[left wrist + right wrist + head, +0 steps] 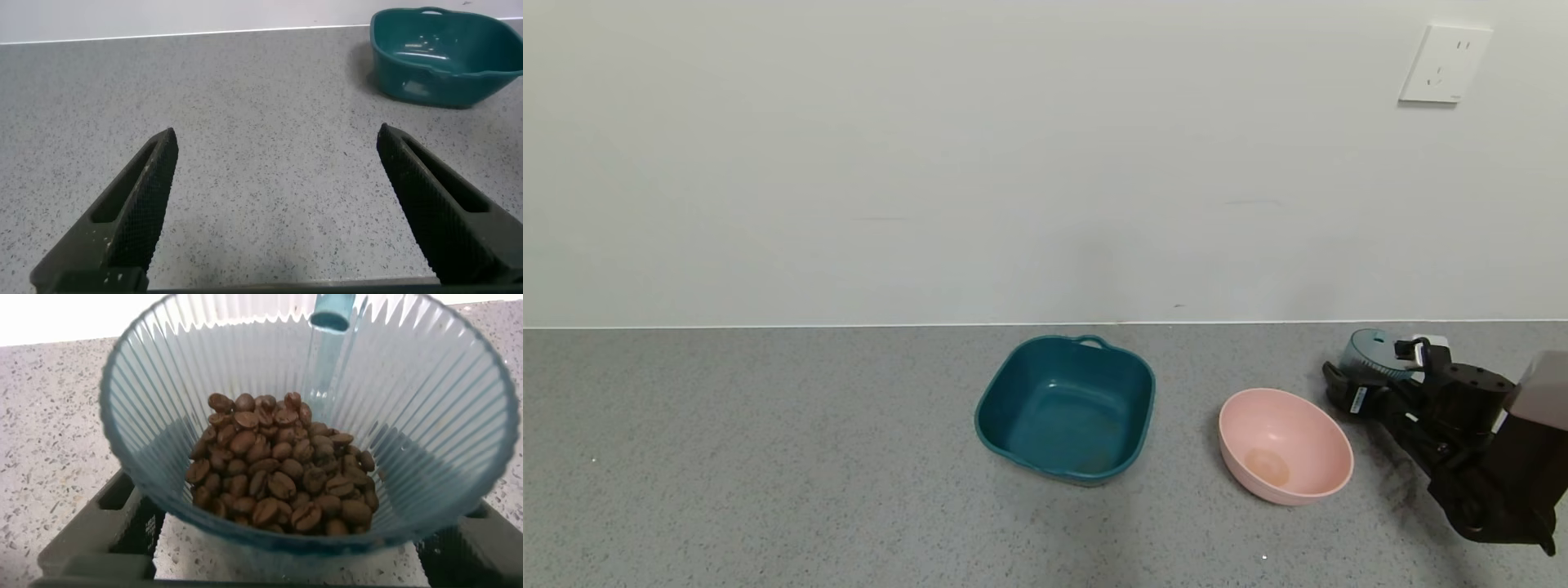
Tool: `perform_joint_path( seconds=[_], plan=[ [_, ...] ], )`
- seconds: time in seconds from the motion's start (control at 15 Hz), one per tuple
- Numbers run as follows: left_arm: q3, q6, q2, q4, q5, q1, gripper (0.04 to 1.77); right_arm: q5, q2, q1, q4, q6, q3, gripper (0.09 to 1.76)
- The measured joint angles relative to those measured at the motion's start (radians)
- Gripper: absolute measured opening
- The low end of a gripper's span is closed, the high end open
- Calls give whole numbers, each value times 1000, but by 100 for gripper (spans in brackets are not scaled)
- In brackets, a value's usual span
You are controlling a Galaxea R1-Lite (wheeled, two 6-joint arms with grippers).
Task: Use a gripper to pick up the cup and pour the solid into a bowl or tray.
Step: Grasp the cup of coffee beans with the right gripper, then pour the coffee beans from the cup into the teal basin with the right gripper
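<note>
The cup is seen at the far right of the grey speckled counter, close to the wall and just behind the round pink bowl. In the head view it stands upright, its open mouth facing up. In the right wrist view the mouth is seen from above, and the ribbed, translucent blue-grey plastic wall is shown flaring from a narrow base to a wide rim.

The cup is not yet clasped by the right gripper: a dark finger is held beside the side nearer the pink bowl, while a white-tipped finger is held beside the opposite side, so the tumbler sits between them. The solid (glossy dark brown beans, each with a centre crease) is heaped in the lower part of the cup.

The dark teal basin, square with rounded corners and a small loop handle on its far rim, stands well apart toward the robot's left, beyond the pink bowl.

The left gripper is held well above bare counter, its two black, finely textured fingers spread wide with nothing between them.
</note>
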Motion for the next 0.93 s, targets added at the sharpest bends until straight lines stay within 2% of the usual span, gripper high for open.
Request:
perform_joint_path(
  seconds=[0.13, 0.2, 0.93],
  plan=[
    [0, 0, 0, 0, 0, 0, 175, 0, 4, 1, -3, -1, 0, 142],
    [0, 0, 0, 0, 0, 0, 175, 0, 4, 1, -3, -1, 1, 138],
    [0, 0, 0, 0, 0, 0, 175, 0, -4, 0, 3, -1, 7, 137]
  ],
)
